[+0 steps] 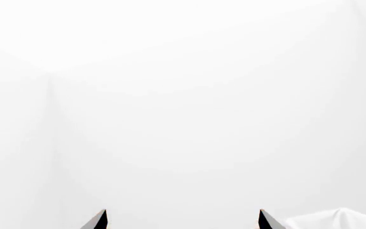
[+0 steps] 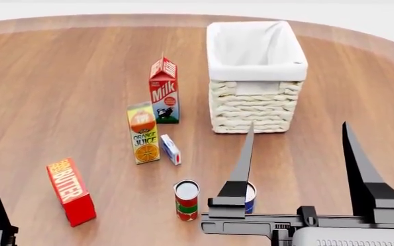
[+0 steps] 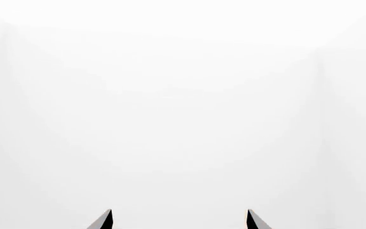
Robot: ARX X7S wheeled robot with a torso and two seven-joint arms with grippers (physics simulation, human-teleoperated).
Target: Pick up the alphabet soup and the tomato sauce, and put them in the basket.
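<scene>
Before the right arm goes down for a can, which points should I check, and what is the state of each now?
1. Right gripper open, holding nothing: ok.
2. Alphabet soup in plain sight: not ok, the right gripper's left finger covers most of it.
3. Tomato sauce upright and free: ok.
4. Basket open, nothing visible inside: ok.
5. Left gripper open: ok.
6. Gap between the two cans: cannot tell.
</scene>
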